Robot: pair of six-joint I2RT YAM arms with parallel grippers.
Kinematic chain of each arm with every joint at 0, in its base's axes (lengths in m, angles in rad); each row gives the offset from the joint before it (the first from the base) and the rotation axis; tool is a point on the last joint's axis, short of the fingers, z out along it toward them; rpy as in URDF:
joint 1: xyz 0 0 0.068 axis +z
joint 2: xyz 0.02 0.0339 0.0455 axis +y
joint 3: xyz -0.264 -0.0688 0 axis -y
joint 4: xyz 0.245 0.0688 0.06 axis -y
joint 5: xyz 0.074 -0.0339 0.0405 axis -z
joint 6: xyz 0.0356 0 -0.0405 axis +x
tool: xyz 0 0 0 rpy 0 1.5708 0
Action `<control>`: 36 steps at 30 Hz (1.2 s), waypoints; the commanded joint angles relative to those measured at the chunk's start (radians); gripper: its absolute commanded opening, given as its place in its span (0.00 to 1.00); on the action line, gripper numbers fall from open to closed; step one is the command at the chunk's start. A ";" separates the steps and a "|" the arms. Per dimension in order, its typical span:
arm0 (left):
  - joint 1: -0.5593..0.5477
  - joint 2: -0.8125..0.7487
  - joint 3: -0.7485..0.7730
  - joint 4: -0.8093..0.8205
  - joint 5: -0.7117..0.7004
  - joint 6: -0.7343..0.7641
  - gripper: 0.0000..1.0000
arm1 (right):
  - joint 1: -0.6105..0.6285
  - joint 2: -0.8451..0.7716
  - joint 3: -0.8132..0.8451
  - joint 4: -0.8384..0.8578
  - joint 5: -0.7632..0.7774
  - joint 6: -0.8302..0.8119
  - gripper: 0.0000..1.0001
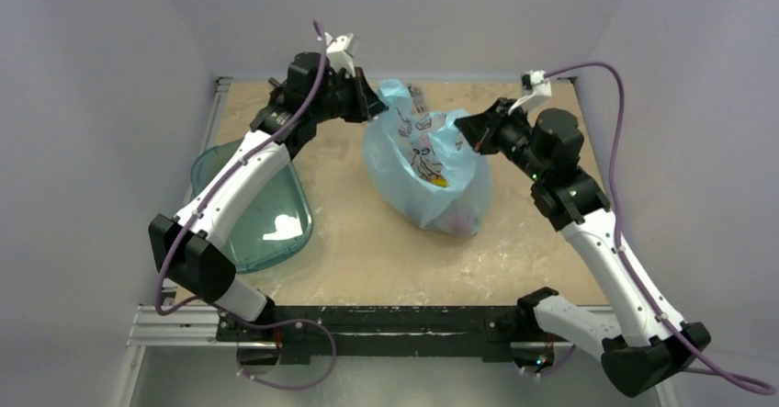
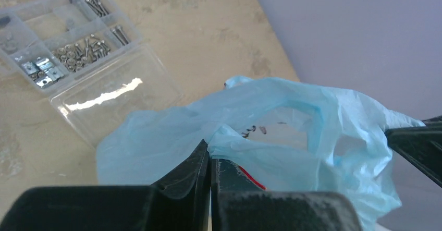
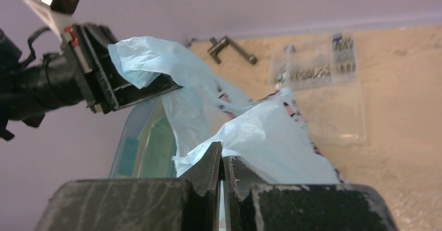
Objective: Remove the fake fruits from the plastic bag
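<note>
The plastic bag sits in the middle. The left gripper pinches its far edge, the right gripper its right edge. The fake fruits are inside it; none is out.

We see a thin light-blue translucent plastic bag, printed, mouth stretched open, mid-worktop near the far edge; a yellow plastic fruit shows inside.
</note>
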 commanded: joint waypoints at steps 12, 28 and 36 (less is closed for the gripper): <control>0.201 -0.204 -0.372 0.059 0.219 -0.075 0.02 | -0.115 -0.248 -0.379 0.200 -0.514 0.028 0.00; 0.043 -0.747 -0.526 -0.253 0.227 0.054 0.59 | -0.114 -0.350 -0.523 0.210 -0.510 0.058 0.00; -0.317 -0.614 -0.545 0.031 -0.034 -0.022 0.53 | -0.114 -0.365 -0.536 0.173 -0.488 0.076 0.00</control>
